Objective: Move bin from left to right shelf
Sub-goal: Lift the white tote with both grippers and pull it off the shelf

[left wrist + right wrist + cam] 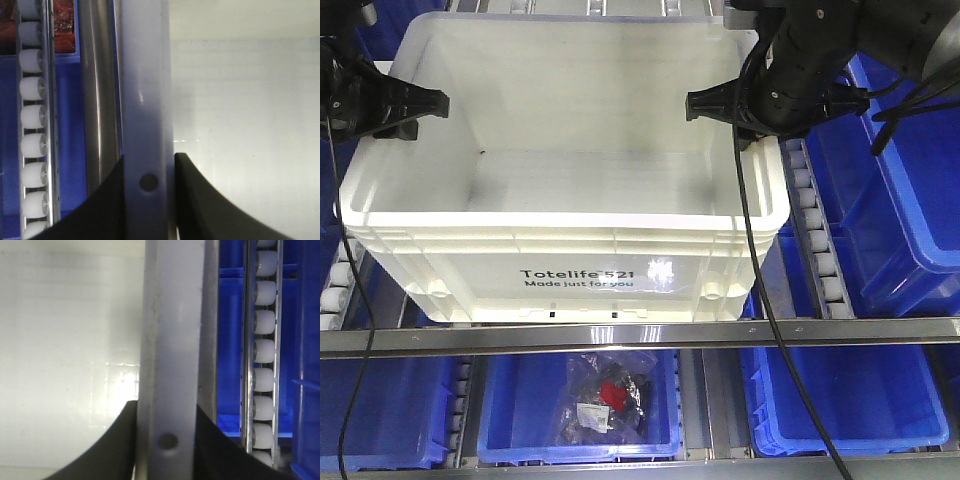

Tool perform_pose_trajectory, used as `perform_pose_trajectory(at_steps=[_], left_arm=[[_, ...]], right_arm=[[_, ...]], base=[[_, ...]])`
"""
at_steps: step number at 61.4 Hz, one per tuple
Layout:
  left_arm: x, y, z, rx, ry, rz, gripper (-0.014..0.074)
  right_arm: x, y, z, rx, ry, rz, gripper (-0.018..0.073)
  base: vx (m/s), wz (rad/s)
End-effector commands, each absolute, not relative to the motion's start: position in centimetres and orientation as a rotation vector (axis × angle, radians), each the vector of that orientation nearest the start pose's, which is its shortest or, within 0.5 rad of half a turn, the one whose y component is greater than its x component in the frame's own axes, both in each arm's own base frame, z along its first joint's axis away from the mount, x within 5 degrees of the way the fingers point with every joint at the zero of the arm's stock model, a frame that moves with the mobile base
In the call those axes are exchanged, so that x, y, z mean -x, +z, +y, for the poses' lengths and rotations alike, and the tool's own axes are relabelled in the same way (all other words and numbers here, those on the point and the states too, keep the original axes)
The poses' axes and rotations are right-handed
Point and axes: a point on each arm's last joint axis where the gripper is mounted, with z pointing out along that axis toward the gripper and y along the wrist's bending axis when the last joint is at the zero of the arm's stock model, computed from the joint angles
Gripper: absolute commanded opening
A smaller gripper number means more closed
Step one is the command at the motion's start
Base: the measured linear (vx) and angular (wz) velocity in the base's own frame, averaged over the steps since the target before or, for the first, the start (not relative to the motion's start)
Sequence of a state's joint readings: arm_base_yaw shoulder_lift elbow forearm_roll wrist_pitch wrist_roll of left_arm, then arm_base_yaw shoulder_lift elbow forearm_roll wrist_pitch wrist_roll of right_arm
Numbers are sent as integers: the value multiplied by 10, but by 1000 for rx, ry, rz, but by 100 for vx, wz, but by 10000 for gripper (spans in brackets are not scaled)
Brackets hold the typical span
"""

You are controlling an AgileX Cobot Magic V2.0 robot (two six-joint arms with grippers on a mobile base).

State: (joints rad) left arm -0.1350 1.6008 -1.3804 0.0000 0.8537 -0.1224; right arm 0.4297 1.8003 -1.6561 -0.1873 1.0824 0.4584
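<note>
Holding the white bin [570, 180] by both side walls, left gripper [148, 165] squeezing narrow onto the left rim, right gripper [165, 410] doing the same on the right rim. Sitting level on the roller tracks [817, 240] above the blue bins [580, 420], pointing its printed face toward the front camera, running its long axis side to side between the grippers.
</note>
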Motion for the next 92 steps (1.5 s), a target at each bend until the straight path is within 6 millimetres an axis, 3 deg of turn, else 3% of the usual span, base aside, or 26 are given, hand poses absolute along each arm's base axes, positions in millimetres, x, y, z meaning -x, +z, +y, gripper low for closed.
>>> perform_pose_trajectory(at_steps=[1, 19, 32, 63, 80, 92], left_arm=[[-336, 354, -45, -10, -124, 2409, 92], [-312, 388, -43, -6, -156, 2290, 92], [-301, 401, -42, -3, -169, 2248, 92], [-296, 405, -42, 1, -181, 2232, 92], [-270, 387, -42, 7, -213, 2213, 92], [-261, 384, -41, 11, -221, 2207, 92]], right_arm=[[-356, 355, 141, 45, 41, 2518, 6], [-347, 376, 137, 43, 82, 2440, 6], [-340, 389, 134, 41, 97, 2397, 6], [-339, 391, 131, 47, 74, 2387, 7], [-333, 392, 128, 46, 48, 2422, 7], [-318, 396, 138, 109, 34, 2411, 8]], base=[[0, 0], [0, 0], [0, 0], [0, 0], [0, 0], [0, 0]])
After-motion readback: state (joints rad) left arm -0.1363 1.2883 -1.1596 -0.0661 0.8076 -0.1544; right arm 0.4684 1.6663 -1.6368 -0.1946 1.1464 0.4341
